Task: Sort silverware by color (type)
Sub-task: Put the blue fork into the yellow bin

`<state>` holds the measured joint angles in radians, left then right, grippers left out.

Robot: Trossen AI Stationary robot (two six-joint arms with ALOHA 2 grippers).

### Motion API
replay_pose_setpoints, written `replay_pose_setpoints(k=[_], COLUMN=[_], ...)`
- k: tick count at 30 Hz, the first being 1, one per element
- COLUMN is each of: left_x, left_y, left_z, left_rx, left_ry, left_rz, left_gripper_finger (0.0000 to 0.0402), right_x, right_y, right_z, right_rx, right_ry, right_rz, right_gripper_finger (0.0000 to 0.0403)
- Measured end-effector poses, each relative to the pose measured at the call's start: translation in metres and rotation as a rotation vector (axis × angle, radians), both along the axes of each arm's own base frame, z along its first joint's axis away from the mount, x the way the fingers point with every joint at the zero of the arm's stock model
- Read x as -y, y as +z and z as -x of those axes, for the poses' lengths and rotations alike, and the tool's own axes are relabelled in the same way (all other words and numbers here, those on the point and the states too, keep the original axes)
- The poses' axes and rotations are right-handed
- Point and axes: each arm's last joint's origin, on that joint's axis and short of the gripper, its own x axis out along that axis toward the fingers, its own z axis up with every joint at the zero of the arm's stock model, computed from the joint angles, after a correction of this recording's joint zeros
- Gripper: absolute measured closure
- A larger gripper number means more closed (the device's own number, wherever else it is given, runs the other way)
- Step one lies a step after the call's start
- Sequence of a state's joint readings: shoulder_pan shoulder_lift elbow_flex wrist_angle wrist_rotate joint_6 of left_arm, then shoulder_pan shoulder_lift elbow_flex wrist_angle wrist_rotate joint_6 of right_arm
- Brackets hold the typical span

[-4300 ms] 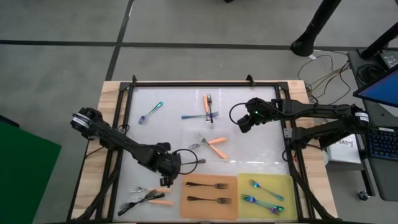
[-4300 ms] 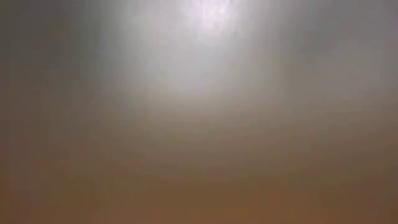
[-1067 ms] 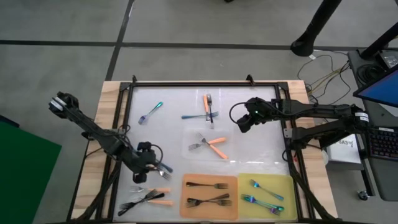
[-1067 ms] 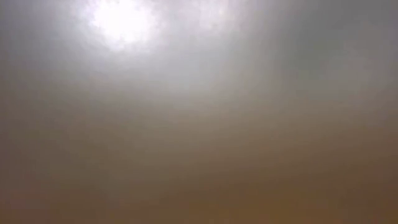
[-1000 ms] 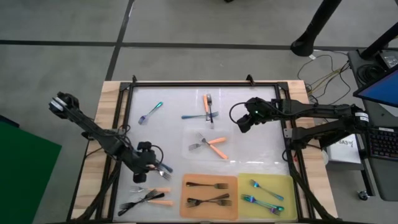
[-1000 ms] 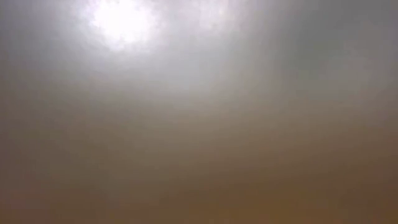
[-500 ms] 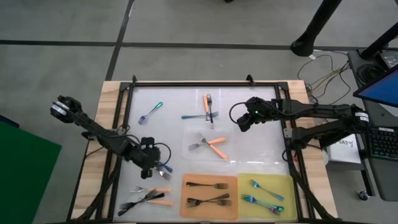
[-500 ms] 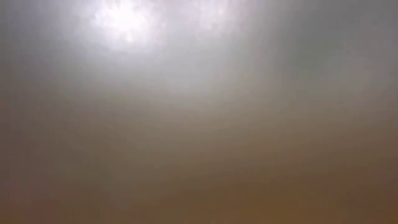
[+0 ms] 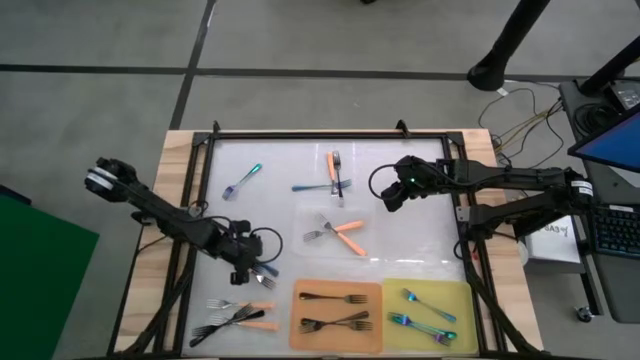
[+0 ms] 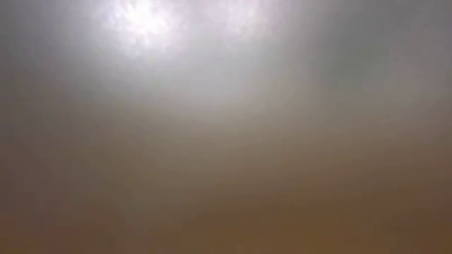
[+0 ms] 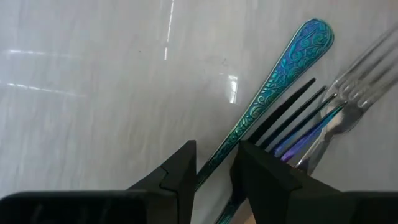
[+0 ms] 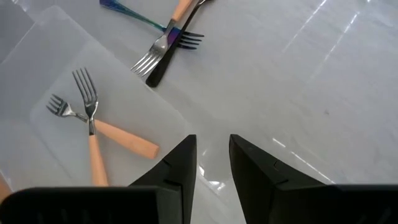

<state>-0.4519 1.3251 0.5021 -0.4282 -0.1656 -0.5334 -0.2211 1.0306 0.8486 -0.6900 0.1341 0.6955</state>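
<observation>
high view: left gripper (image 9: 250, 268) sits low over the white table (image 9: 420, 235), near its front left, just behind the pile of orange-handled forks (image 9: 240, 315). left wrist view: its fingers (image 11: 180, 171) stand a little apart with the stem of an iridescent blue-teal fork (image 11: 273, 84) running between them. whether the pads press on the stem i cannot tell. beside that stem lie the tines of another iridescent fork (image 11: 286, 115) and a silver fork head (image 11: 364, 68).

right gripper (image 9: 388, 195) hangs over the table's right middle, well apart from any fork. right wrist view: its fingers (image 12: 177, 165) are slightly parted with nothing between them. beyond them two orange-handled forks (image 12: 93, 134) lie crossed, and farther off a heap of three forks (image 12: 168, 34), one orange-handled, one black, one iridescent.

sorted so far, high view: orange mat (image 9: 300, 340) at the front centre holds black forks (image 9: 335, 322). yellow mat (image 9: 465, 295) to its right holds iridescent forks (image 9: 425, 310). the front left pile also has a black fork lying across it.

unsorted, high view: one iridescent fork (image 9: 242, 181) alone at the back left. the crossed heap at the back centre. the crossed orange-handled pair in the middle.

low view: a blur of grey and brown, nothing readable.
</observation>
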Motion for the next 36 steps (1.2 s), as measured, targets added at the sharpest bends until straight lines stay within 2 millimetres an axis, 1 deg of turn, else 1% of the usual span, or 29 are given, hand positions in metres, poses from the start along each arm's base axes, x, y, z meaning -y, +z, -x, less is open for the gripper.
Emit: replay_pose_setpoints(k=[7, 17, 25, 36], left_x=[-0.006, -0.016, -0.025, -0.025], left_y=[0.006, 0.008, 0.005, -0.008], left_z=[-0.008, -0.014, -0.019, -0.021], left_rx=[-0.024, -0.027, -0.042, -0.107], left_ry=[0.032, 0.098, 0.165, 0.14], left_rz=[0.078, 0.105, 0.11, 0.06], left_gripper_finger=[0.0297, 0.0297, 0.0297, 0.0297], right_x=[0.0, 0.0, 0.0, 0.0], right_y=[0.0, 0.0, 0.0, 0.0], right_z=[0.0, 0.0, 0.0, 0.0], right_rx=[0.0, 0.0, 0.0, 0.0], right_ry=[0.0, 0.0, 0.0, 0.0], right_rz=[0.0, 0.0, 0.0, -0.001], right_gripper_finger=[0.0316, 0.0316, 0.0316, 0.0316])
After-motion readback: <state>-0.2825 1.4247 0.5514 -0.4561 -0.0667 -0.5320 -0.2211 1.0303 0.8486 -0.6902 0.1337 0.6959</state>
